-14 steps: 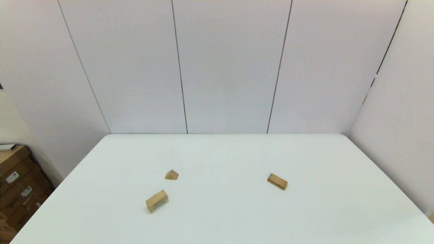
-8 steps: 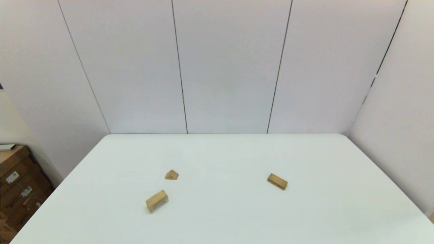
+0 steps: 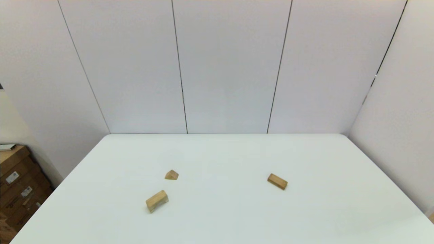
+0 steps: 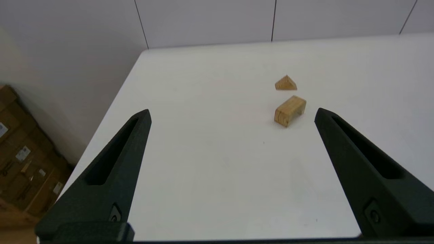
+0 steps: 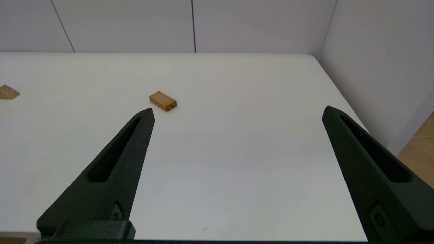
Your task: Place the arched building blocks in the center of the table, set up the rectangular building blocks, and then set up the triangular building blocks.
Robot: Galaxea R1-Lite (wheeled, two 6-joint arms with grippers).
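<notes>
White table (image 3: 237, 217), rounded corners, bearing three wooden blocks, all lying apart from one another. Arched building blocks (image 3: 157, 200): chunky light-tan piece, lying at the robot's left near the front, its curved hollow showing along one long face in the left wrist view (image 4: 290, 110). Triangular building blocks (image 3: 172, 175): small peaked prism, just beyond the arched piece, not touching it (image 4: 285, 83). Rectangular building blocks (image 3: 277, 181): slim darker-tan oblong, lying flat at the robot's right, well apart from the other two (image 5: 162, 101). Left gripper (image 4: 231, 112): above the table's near left edge, fingers spread wide, holding nothing. Right gripper (image 5: 238, 110): above the near right edge, fingers likewise wide, holding nothing. Cardboard boxes (image 3: 17, 189) stand beside the table on the left.
</notes>
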